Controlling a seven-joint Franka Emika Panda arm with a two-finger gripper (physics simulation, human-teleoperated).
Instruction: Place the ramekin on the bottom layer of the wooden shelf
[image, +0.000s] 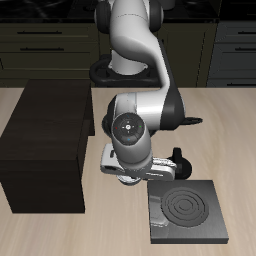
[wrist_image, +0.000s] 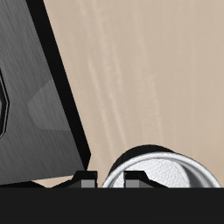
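A: Nearest the lens in the wrist view: the fingertips (wrist_image: 85, 180), and hard against them the ramekin (wrist_image: 166, 168). Pale bowl, grey rim.

B: Grip?

A: The gripper (wrist_image: 108, 181) has its fingers apart, and the cup's rim runs through the gap, one finger outside the wall and one over the inside. Cannot tell whether they press on it. Cannot tell either whether the cup sits on the table or hangs just clear of it.

B: Exterior view?

A: The ramekin is hidden there, under the arm's wrist at lower centre of frame. It lies beside the stove plate (image: 190, 210), whose dark edge also shows in the wrist view close to the cup. A small black knob (image: 180, 160) stands just behind the plate.

B: And the goal?

A: The wooden shelf (image: 45, 140) fills the left of the frame, well apart from the cup across bare table (image: 230, 120). Its compartment openings do not show from this angle.

B: Step in hand?

A: My reading: the pick-up, at the grasp itself. Carrying has not begun.

B: Next?

A: Probably a firm pinch on the rim and a modest lift, kept level because a rim hold lets a cup swing. Then low travel toward the shelf, low enough to enter the bottom layer without clipping its top board.
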